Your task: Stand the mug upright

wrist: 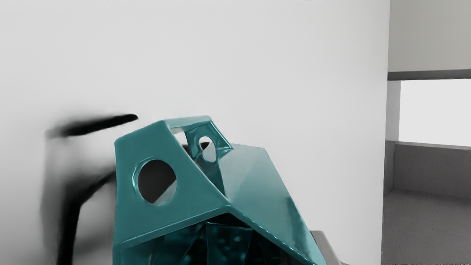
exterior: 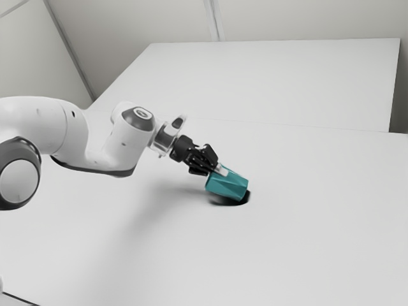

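Note:
My gripper (exterior: 219,170) reaches down at a slant to the teal mug (exterior: 227,183) in the exterior view, a pale fingertip against its upper side. The faceted mug is tilted, its far end lower and the end nearest my hand raised over a dark shadow. In the wrist view, the mug (wrist: 257,176) turns its dark open mouth toward my hand, and a part with round holes stands out from its side. One grey finger (wrist: 323,244) of my gripper (wrist: 228,252) shows beside the mug's wall; the mug hides the other. The gripper appears shut on the mug.
The white table (exterior: 306,229) extends around the mug, with a second white surface (exterior: 280,83) behind it. A dark shadow (exterior: 241,200) lies under the mug. Beyond the white surface's edge in the wrist view is a grey recess (wrist: 427,169).

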